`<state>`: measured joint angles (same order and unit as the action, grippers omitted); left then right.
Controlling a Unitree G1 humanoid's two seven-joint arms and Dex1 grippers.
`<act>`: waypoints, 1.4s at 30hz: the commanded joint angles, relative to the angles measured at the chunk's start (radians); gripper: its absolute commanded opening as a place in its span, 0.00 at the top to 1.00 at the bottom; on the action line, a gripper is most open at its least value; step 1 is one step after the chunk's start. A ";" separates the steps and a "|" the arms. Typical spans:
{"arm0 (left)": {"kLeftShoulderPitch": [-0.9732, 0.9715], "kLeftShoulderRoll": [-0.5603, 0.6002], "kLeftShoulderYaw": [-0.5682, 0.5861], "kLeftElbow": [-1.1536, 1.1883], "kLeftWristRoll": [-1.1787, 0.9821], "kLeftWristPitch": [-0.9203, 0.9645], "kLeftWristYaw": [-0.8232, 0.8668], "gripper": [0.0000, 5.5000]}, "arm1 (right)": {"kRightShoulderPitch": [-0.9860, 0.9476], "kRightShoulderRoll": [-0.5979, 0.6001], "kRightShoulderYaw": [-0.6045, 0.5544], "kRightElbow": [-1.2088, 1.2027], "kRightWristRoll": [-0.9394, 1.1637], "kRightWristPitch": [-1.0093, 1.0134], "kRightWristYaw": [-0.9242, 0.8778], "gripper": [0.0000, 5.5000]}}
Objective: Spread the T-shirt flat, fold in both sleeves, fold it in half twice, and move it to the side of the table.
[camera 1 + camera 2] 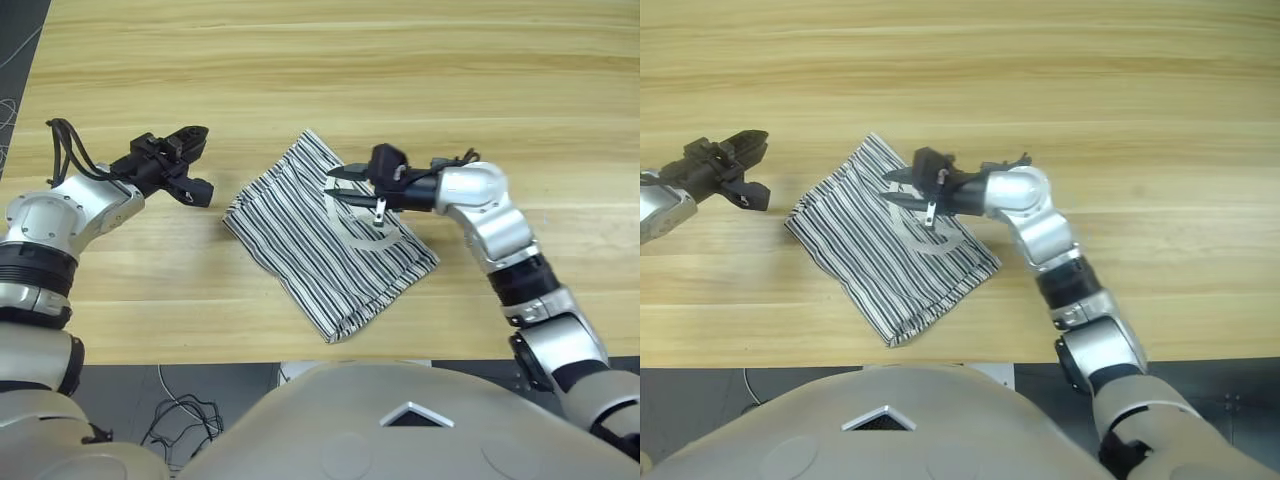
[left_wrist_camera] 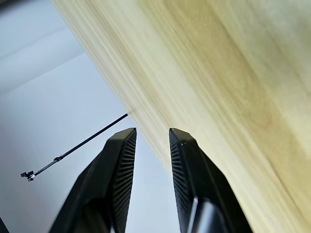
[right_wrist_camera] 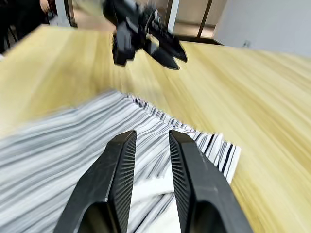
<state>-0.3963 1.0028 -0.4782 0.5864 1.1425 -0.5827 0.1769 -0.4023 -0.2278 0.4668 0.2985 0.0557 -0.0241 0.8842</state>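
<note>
The T-shirt (image 1: 300, 240), black-and-white striped, lies folded into a compact, skewed rectangle on the wooden table (image 1: 420, 70), near its front edge. My right gripper (image 1: 332, 183) hovers over the shirt's far right part, by a pale curved print. It is open, with nothing between its fingers. In the right wrist view the striped cloth (image 3: 73, 141) lies just below those fingers (image 3: 121, 160). My left gripper (image 1: 200, 132) hangs above bare wood to the left of the shirt, apart from it. It is open and holds nothing. It also appears across the table as the left gripper (image 3: 172, 56).
Bare wood stretches far behind the shirt and to its right. The table's front edge (image 1: 200, 360) runs just below the shirt, with cables (image 1: 185, 415) on the floor beyond it. The left wrist view looks along the tabletop (image 2: 233, 73) to its edge and a pale wall.
</note>
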 commanded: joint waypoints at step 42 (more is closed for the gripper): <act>0.294 -0.099 0.079 -0.404 -0.776 -0.120 -0.625 0.55 | -0.155 -0.346 -0.378 0.028 0.089 0.281 0.055 0.77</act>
<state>-0.1114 0.8919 -0.4126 0.1982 0.3873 -0.7128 -0.4046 -0.6188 -0.5019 0.1239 0.3538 0.0820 0.2059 0.8253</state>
